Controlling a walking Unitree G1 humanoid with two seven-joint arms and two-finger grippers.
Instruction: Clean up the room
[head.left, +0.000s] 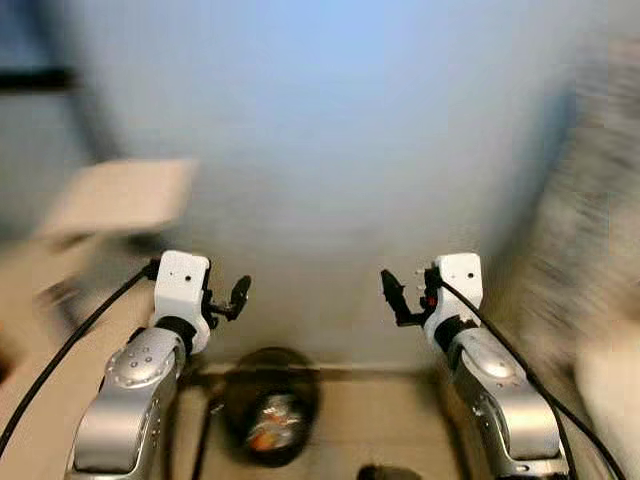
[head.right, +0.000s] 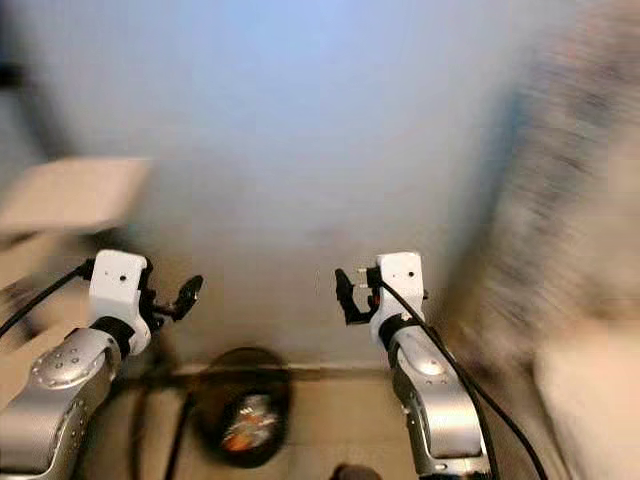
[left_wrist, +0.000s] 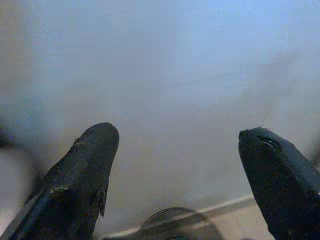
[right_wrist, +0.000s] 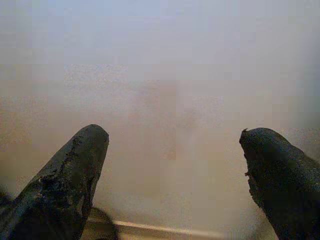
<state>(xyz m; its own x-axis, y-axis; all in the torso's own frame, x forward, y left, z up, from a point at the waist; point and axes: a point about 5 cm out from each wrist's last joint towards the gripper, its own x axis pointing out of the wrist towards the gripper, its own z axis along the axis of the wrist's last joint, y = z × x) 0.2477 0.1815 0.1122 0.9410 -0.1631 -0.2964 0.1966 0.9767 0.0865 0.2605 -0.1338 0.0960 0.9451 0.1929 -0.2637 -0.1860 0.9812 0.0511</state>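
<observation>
Facing a pale wall (head.left: 330, 150), the left gripper (head.left: 228, 297) and right gripper (head.left: 402, 297) hang raised, fingers apart, empty. A dark round bin (head.left: 268, 405) sits on the floor at the wall's foot, below and between them, slightly nearer the left.

Motion blur; dark round object (head.left: 268, 405) on floor, perhaps bin.

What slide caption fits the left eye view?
Both open hands, left hand and right hand, raised toward pale blurred wall.
</observation>
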